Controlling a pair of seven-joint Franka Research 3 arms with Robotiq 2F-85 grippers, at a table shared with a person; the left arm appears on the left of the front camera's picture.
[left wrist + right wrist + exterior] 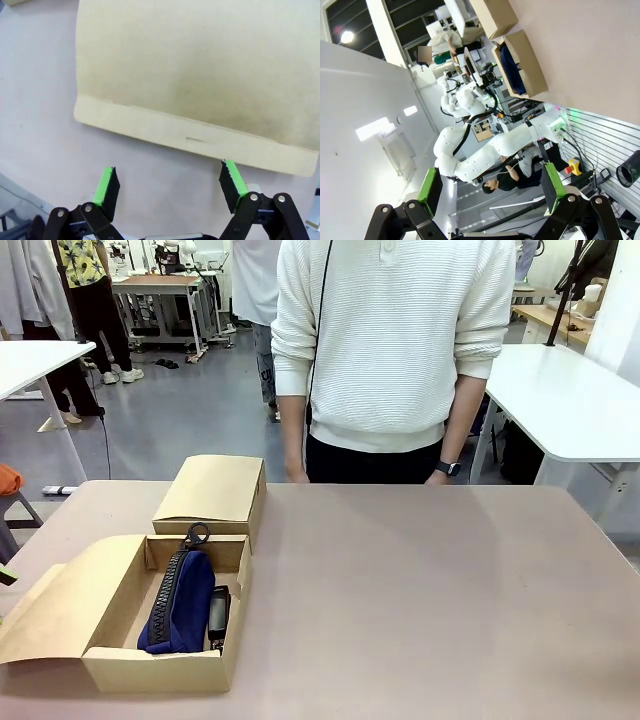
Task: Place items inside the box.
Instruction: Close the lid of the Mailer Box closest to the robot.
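Front view: the open box (105, 625) sits at the table's (420, 600) near left, holding a navy pencil case (180, 605) with a black stapler (218, 612) tucked at its right, presumably packed tight to leave room. A closed box (212, 490) lies just beyond it. The person (390, 350) waits at the far edge, hands partly hidden.

Left wrist view: the left gripper (170, 186) hangs wide open and empty beside a cardboard flap (200, 80).

Right wrist view: the right gripper (491, 188) is spread wide, holding nothing, well away from the box.

Two cardboard boxes — one open (110, 625), one closed (212, 492), one navy pencil case (180, 605), one black stapler (218, 615)
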